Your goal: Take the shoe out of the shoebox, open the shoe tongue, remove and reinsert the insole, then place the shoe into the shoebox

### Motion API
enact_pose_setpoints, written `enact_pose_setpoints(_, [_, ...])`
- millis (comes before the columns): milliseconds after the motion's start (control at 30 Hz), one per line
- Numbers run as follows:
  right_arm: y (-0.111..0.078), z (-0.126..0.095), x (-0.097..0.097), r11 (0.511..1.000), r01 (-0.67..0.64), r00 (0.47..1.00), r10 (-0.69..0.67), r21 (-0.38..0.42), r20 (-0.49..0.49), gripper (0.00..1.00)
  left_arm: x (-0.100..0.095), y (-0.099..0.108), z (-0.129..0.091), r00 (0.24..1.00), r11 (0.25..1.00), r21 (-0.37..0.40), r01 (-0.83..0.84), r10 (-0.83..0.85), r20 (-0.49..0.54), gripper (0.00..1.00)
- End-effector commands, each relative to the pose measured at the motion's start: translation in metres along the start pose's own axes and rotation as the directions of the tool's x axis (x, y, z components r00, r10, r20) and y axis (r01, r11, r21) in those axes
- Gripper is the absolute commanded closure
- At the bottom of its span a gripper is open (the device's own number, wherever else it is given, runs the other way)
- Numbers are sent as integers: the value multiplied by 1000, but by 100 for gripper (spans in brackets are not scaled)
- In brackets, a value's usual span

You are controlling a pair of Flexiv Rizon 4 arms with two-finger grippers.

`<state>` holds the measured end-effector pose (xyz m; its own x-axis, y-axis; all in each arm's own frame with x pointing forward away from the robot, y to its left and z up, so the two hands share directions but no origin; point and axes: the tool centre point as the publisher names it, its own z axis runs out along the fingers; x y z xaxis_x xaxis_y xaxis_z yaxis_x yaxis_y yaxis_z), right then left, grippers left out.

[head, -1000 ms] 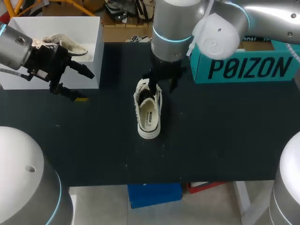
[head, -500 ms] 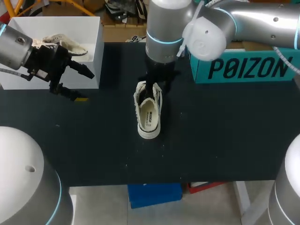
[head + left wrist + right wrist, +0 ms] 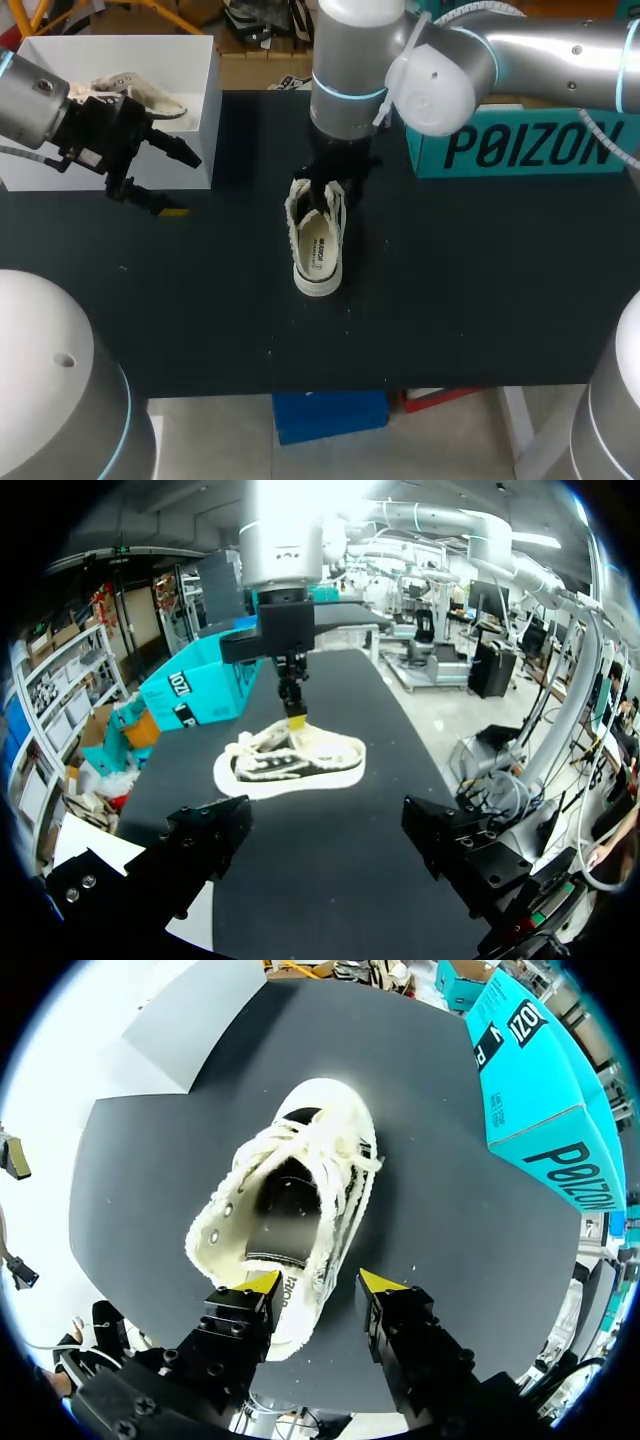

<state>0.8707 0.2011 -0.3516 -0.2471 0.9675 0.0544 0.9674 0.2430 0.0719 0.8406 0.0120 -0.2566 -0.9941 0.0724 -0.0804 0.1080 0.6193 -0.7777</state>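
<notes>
Right wrist view: the jaws of the right gripper (image 3: 321, 1282) are parted astride the rim of the shoe (image 3: 325, 1125), set on the counter (image 3: 450, 1210). The left gripper (image 3: 328, 825) is held wide apart.

Head cam: high behind robot, looks down on table (image 3: 480, 300). L wrist cam: low, far, faces shoe (image 3: 290, 760). R wrist cam: close above same shoe.
</notes>
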Motion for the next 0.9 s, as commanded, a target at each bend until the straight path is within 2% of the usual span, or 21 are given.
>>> enact_pose_setpoints(33, [3, 7, -3, 1000, 1, 1000, -1, 6, -2, 56, 1, 0, 0, 1000, 1000, -4, 1, -1, -2, 0])
enact_pose_setpoints(200, [4, 9, -11, 1000, 6, 1000, -6, 13, 4, 57, 1, 0, 0, 1000, 1000, -4, 1, -1, -2, 0])
enact_pose_setpoints(333, [6, 10, -15, 1000, 7, 1000, -7, 14, 8, 62, 1, 0, 0, 1000, 1000, -4, 1, -1, -2, 0])
enact_pose_setpoints(400, [6, 11, -15, 1000, 8, 1000, -8, 14, 9, 67, 1, 0, 0, 1000, 1000, -4, 1, -1, -2, 0])
enact_pose_setpoints(567, [7, 18, -13, 1000, 9, 1000, -9, 16, 2, 64, 1, 0, 0, 1000, 1000, -4, 1, -1, -2, 0])
enact_pose_setpoints(900, [2, 31, -11, 999, 11, 1000, -11, 34, -8, 64, 1, 0, 0, 1000, 1000, -4, 1, -1, -2, 0])
